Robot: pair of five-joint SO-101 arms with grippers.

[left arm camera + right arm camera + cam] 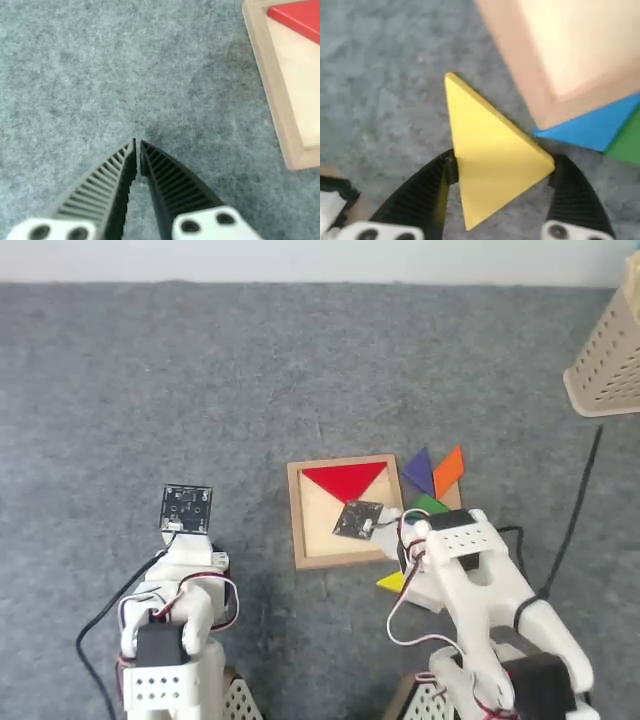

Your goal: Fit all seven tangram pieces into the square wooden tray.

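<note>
The square wooden tray (296, 515) lies right of centre with a red triangle (345, 480) along its far edge. Purple (418, 470), orange (449, 470) and green (428, 505) pieces lie just off its right side. My right gripper (502, 167) sits at the tray's near right corner (530, 85), its fingers pressed against both sides of a yellow triangle (492, 160), next to a blue piece (592, 127). The yellow triangle (392, 582) peeks out beside that arm. My left gripper (137, 145) is shut and empty over the carpet, left of the tray (272, 95).
Grey carpet covers the table. A beige perforated basket (610, 350) stands at the far right edge, and a black cable (575, 510) runs from it toward the right arm. Open carpet stretches left of and beyond the tray.
</note>
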